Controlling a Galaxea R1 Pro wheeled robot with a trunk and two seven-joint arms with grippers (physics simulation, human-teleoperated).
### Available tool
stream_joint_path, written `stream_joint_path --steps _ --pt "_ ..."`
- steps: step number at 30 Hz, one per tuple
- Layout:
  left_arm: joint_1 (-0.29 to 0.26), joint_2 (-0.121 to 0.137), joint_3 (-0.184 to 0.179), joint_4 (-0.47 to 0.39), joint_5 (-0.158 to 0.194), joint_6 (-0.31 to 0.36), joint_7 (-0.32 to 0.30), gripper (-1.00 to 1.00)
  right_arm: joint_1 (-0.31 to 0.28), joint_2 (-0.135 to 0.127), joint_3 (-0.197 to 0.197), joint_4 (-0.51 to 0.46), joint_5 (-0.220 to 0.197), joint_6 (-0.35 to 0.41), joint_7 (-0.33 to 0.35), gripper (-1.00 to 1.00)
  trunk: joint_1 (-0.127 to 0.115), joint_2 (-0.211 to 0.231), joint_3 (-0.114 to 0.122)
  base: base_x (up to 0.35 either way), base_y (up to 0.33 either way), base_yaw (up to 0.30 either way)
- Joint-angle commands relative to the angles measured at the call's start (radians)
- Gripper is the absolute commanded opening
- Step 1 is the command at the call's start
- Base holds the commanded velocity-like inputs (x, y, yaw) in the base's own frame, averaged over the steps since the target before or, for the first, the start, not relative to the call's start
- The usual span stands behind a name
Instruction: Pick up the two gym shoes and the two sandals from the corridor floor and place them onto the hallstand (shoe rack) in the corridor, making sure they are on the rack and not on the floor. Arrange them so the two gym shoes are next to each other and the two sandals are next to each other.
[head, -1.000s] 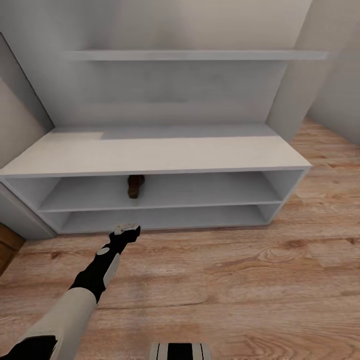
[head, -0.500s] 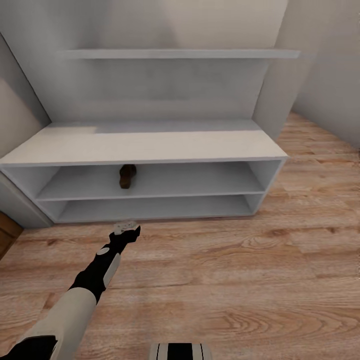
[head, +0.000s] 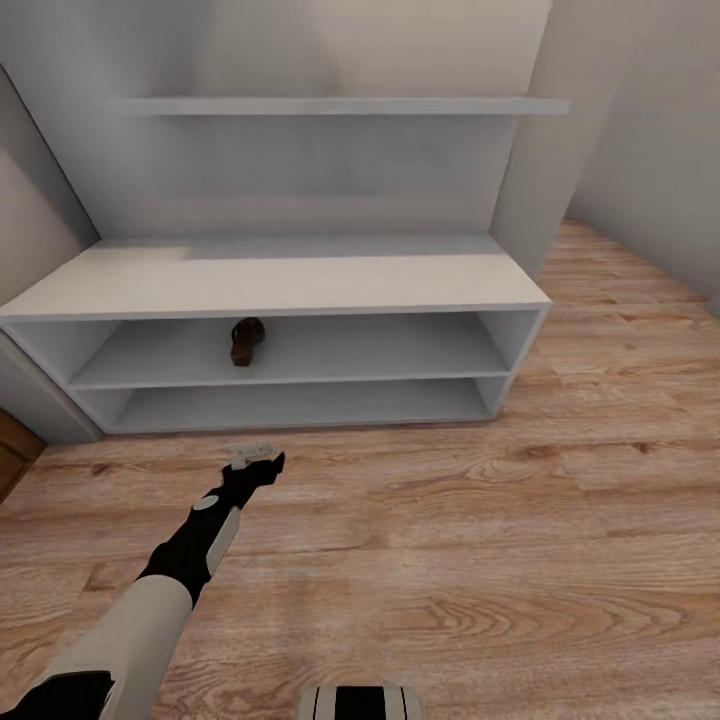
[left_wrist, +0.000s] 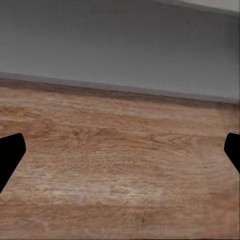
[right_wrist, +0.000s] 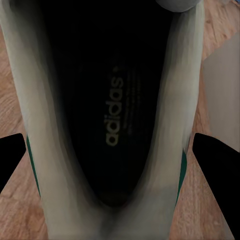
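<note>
One dark brown sandal (head: 246, 341) lies on the upper open level of the pale hallstand (head: 280, 285). My left gripper (head: 252, 459) hangs low over the corridor floor (head: 500, 520) just in front of the rack. It is open, its fingertips (left_wrist: 10, 152) far apart with bare planks between them. In the right wrist view a white gym shoe (right_wrist: 30, 100) with green side stripes sits between the fingers of my right gripper (right_wrist: 112, 160). I look straight down into its dark insole. The fingers press against both of its sides. The other shoe and sandal are out of view.
A long wall shelf (head: 340, 105) hangs above the rack's flat top. Grey walls close the corner on the right (head: 650, 130). A dark wooden edge (head: 12, 450) shows at the far left. My base (head: 360, 702) pokes in at the bottom.
The camera has pulled back and swung right, so the rack looks smaller and further left. The sandal stays on its shelf. The left arm holds the same pose.
</note>
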Motion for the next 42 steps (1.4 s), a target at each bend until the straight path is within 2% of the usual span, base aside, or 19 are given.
stream_joint_path --steps 1,4,8,12,13,14,18,22,23,25,26,28,29,33,34,35,37,40,42 --pt "0.000 0.000 0.006 0.001 0.010 0.000 -0.036 1.00 -0.001 0.000 0.000 -0.001 0.005 0.005 0.000 -1.00 0.000 0.000 -0.001 -0.006 -0.004 0.000" --pt "0.001 0.005 0.007 0.004 0.008 -0.003 -0.276 1.00 -0.001 0.000 0.000 -0.001 0.005 0.005 0.000 -1.00 0.000 0.000 -0.001 -0.003 -0.002 0.000" --pt "0.042 0.056 0.006 0.006 0.005 -0.022 -0.609 1.00 -0.001 0.000 0.004 -0.001 0.005 0.005 0.000 -1.00 0.000 0.000 -0.001 0.000 0.000 0.000" --pt "0.102 0.078 0.006 0.007 0.003 -0.149 -0.712 1.00 -0.001 0.001 0.037 0.001 0.005 0.006 0.000 -1.00 0.000 0.000 -0.001 0.000 0.000 0.000" --pt "0.119 0.082 0.006 0.007 0.003 -0.198 -0.727 1.00 -0.001 0.001 0.057 0.001 0.005 0.005 0.000 -1.00 0.000 0.000 -0.001 0.000 0.000 0.000" --pt "0.143 0.095 0.005 0.007 0.001 -0.264 -0.748 1.00 -0.001 0.001 0.109 0.002 0.004 0.005 0.000 -1.00 0.000 0.000 -0.001 0.000 0.000 0.000" --pt "0.193 0.115 0.004 0.016 0.000 -0.294 -0.763 1.00 -0.001 0.007 0.147 0.003 0.003 0.005 0.002 -1.00 0.000 0.000 -0.001 0.000 0.000 0.000" --pt "0.234 0.122 0.005 0.018 -0.001 -0.323 -0.792 1.00 -0.001 0.046 0.195 0.007 -0.001 0.004 0.003 -1.00 0.000 0.000 -0.001 0.000 0.000 0.000" --pt "0.240 0.125 0.005 0.019 -0.001 -0.337 -0.813 1.00 -0.001 0.067 0.242 0.007 -0.002 0.004 0.003 -1.00 0.000 0.000 -0.001 0.000 0.000 0.000" --pt "0.249 0.149 0.006 0.021 0.002 -0.357 -0.875 1.00 -0.001 0.132 0.417 0.009 -0.004 0.003 0.003 -1.00 0.000 0.000 -0.001 0.000 0.000 0.000" --pt "0.249 0.154 0.006 0.021 0.003 -0.359 -0.886 1.00 -0.001 0.146 0.460 0.010 -0.004 0.003 0.003 -1.00 0.000 0.000 -0.001 0.000 0.000 0.000" --pt "0.251 0.166 0.005 0.022 0.004 -0.363 -0.918 1.00 -0.001 0.201 0.636 0.012 -0.005 0.003 0.001 -1.00 0.000 0.000 -0.001 0.000 0.000 0.000" --pt "0.252 0.167 0.005 0.022 0.004 -0.363 -0.923 1.00 -0.001 0.215 0.683 0.012 -0.006 0.003 0.001 -1.00 0.000 0.000 -0.001 0.000 0.000 0.000" --pt "0.252 0.173 0.005 0.021 0.004 -0.365 -0.940 1.00 -0.004 0.371 1.036 0.013 -0.006 0.005 -0.005 -1.00 0.000 0.000 -0.001 0.000 0.000 0.000" --pt "0.252 0.174 0.005 0.021 0.004 -0.366 -0.941 1.00 -0.005 0.392 1.071 0.013 -0.005 0.006 -0.005 -1.00 0.000 0.000 -0.001 0.000 0.000 0.000" --pt "0.253 0.174 0.006 0.021 0.004 -0.366 -0.942 1.00 -0.006 0.430 1.127 0.013 -0.003 0.006 -0.007 -1.00 0.000 0.000 -0.001 0.000 0.000 0.000" --pt "0.253 0.175 0.006 0.021 0.004 -0.366 -0.944 1.00 -0.012 0.481 1.189 0.014 0.000 0.013 -0.008 -1.00 0.000 0.000 -0.001 0.000 0.000 0.000" --pt "0.253 0.175 0.006 0.021 0.004 -0.365 -0.944 1.00 -0.034 0.513 1.219 0.013 0.002 0.049 -0.009 -1.00 0.000 0.000 -0.001 0.000 0.000 0.000" --pt "0.253 0.175 0.006 0.021 0.004 -0.365 -0.944 1.00 -0.114 0.532 1.230 0.016 0.002 0.099 -0.009 -1.00 0.000 0.000 -0.001 0.000 0.000 0.000"
